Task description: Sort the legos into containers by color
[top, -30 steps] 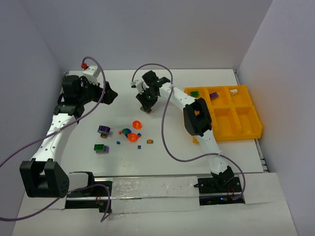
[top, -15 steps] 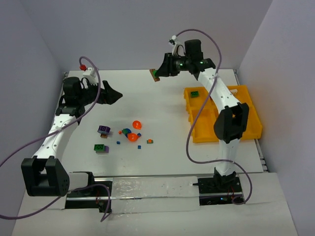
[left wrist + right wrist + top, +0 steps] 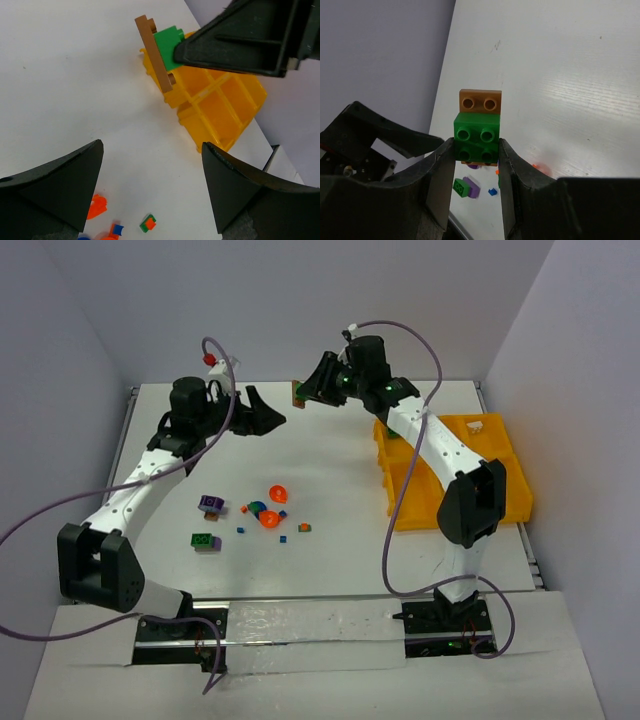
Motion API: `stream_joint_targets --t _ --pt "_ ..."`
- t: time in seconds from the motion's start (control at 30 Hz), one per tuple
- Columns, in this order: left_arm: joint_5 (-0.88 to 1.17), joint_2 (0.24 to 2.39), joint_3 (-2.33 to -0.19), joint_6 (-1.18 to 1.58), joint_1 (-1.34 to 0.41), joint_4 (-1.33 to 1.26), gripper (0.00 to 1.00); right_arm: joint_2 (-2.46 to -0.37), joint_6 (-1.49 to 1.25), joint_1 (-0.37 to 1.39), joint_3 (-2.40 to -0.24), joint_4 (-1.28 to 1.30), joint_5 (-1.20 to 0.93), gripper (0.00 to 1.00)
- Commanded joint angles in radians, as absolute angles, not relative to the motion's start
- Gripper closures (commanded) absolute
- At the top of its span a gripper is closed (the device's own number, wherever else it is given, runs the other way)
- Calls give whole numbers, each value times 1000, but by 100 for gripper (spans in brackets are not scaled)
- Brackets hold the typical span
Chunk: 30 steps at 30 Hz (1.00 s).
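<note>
High over the back of the table, my right gripper (image 3: pixel 308 392) is shut on a green brick (image 3: pixel 476 137) stuck on a brown plate (image 3: pixel 480 100). From the left wrist view the same stack (image 3: pixel 161 49) hangs in front of the yellow-orange tray (image 3: pixel 215 107). My left gripper (image 3: pixel 264 418) stands open a little to the left of the stack, jaws wide and empty. Loose legos lie mid-table: a purple brick (image 3: pixel 211 504), a green-and-purple pair (image 3: pixel 206 541) and two orange dishes (image 3: pixel 274 507).
The tray (image 3: pixel 500 490) of containers sits at the right, partly behind my right arm, with a white piece (image 3: pixel 478 423) in its far corner. Small blue and orange bits (image 3: pixel 283 530) are scattered near the dishes. Walls close in at the back and both sides.
My left arm has swung up and right toward the held stack, its jaws narrowing slightly. The right gripper has carried the stack much higher.
</note>
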<state>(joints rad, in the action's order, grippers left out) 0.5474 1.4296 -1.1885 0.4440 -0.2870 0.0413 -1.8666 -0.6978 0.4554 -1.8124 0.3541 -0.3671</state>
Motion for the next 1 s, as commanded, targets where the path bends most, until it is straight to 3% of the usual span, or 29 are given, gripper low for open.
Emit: stream_joint_targets --t 0.0,0.7,0.97 --pt "509 1485 -1270 498 -299 -28 11 -1781 -745 480 -1807 304 -262 100" --pt "566 1558 -1337 551 -333 -89 22 -1754 -746 498 -1757 241 -307 100" --pt "528 1609 -1389 523 -347 -47 34 -1737 -716 517 -1735 210 -345 100"
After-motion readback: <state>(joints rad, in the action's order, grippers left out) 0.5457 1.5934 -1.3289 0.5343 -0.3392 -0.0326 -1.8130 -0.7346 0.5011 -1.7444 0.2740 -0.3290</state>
